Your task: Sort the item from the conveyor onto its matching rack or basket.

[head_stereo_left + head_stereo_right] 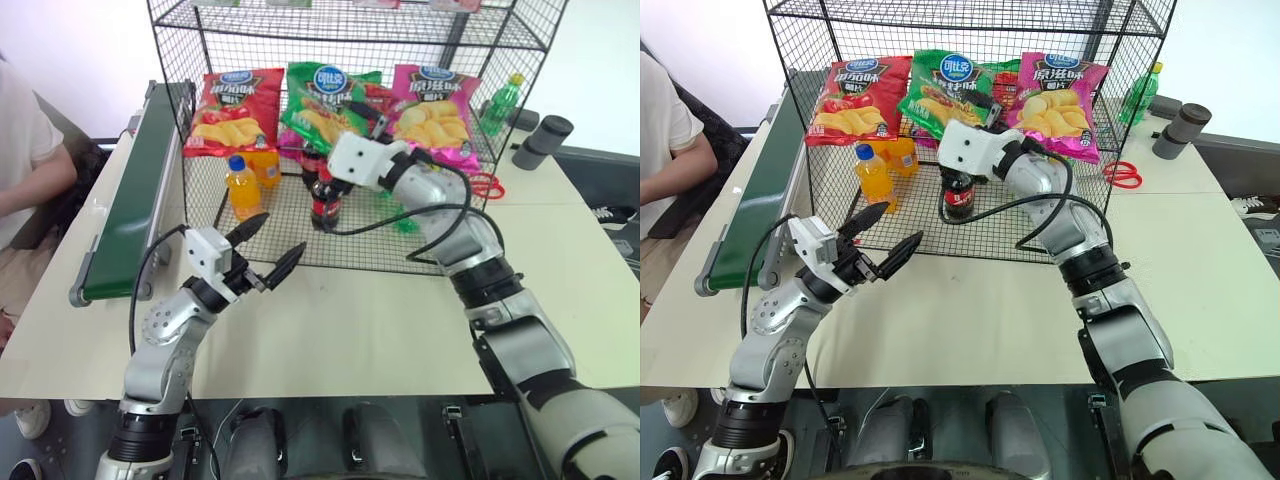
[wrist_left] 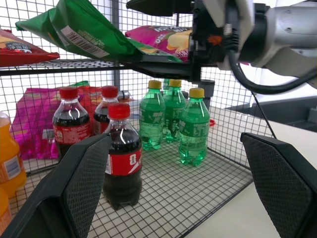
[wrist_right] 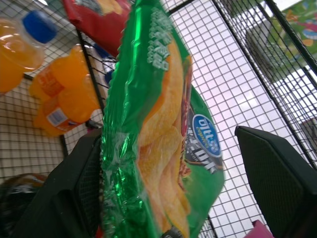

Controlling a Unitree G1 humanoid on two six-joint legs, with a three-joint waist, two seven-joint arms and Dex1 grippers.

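The item, a glossy green chip bag [image 1: 322, 100], leans on the middle tier of the black wire rack [image 1: 188, 190], between a red and a pink bag. My right gripper [image 1: 366, 116] reaches into the rack and stands open astride the green bag [image 3: 158, 139]. One finger [image 3: 84, 178] lies against the bag, the other finger [image 3: 277, 173] is apart from it. My left gripper [image 1: 281, 232] hangs open and empty over the table in front of the rack. The dark green conveyor [image 1: 135, 190] runs along the table's left side with nothing on it.
A red chip bag [image 1: 232, 110] and a pink one [image 1: 432, 115] flank the item. Orange bottles [image 1: 240, 185], cola bottles [image 1: 325, 195] and green bottles [image 2: 190, 126] stand on the rack's floor. Red scissors [image 1: 485, 185] and a grey cylinder [image 1: 540, 140] lie right of it. A person [image 1: 25, 160] sits at left.
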